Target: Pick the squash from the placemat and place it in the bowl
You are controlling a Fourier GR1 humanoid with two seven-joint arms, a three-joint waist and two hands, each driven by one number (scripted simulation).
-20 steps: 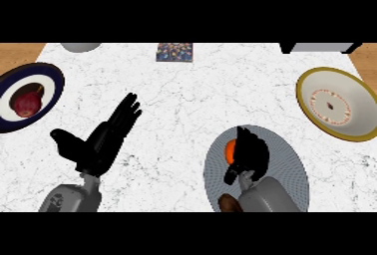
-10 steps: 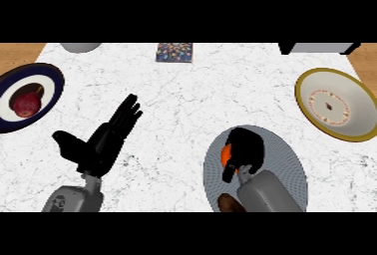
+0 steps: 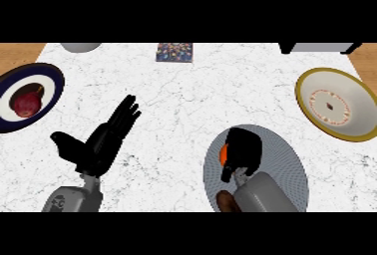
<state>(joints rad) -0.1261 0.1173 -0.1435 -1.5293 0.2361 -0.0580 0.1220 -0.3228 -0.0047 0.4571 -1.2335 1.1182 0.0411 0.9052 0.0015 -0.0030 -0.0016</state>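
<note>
The squash (image 3: 222,155) shows as an orange patch on the round grey placemat (image 3: 287,154), low and right of centre. My right hand (image 3: 243,149) lies over it, fingers curled across its top and thumb below, so most of it is hidden. A brown piece (image 3: 225,200) shows on the mat beside my right wrist. The bowl (image 3: 337,103), cream with a yellow rim, stands at the right edge, apart from the mat. At lower left my left hand (image 3: 103,142) rests open with its fingers up.
A navy-rimmed plate (image 3: 46,79) holding a dark red fruit (image 3: 28,101) sits at the left edge. At the back are a grey dish (image 3: 81,47), a patterned card (image 3: 175,52) and a dark appliance (image 3: 318,47). White marble counter lies between the hands.
My right hand has shifted slightly left over the squash and now covers more of it. The left hand has stayed put.
</note>
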